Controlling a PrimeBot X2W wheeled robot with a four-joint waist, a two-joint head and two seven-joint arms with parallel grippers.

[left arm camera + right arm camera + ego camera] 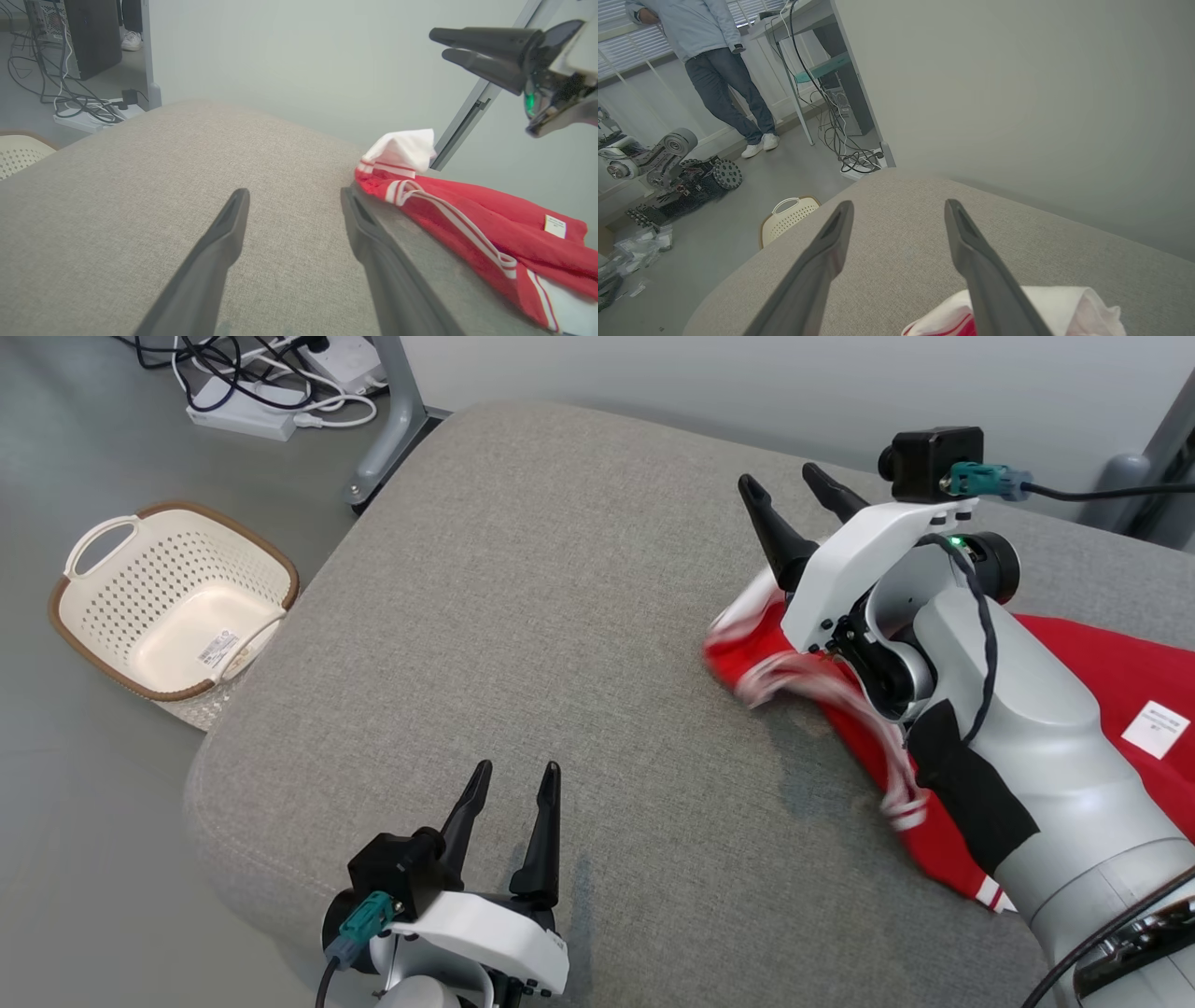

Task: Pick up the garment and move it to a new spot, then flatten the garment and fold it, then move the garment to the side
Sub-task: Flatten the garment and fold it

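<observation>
The garment [1111,663] is red with white stripes and a white lining, lying on the right part of the grey cushion [523,616]; its near end looks blurred. It also shows at the right of the left wrist view as the garment [467,210]. My right gripper [789,485] hangs open well above the garment's left end, nothing between its fingers; in its wrist view the white fold of the garment [1064,303] lies below the open gripper [899,207]. My left gripper [516,775] stands open and empty at the cushion's near edge, well left of the garment.
A cream perforated basket [173,602] stands on the floor left of the cushion. Cables and a power strip [252,392] lie on the floor at the back left. A person [714,56] stands far off beside a wheeled machine [668,172].
</observation>
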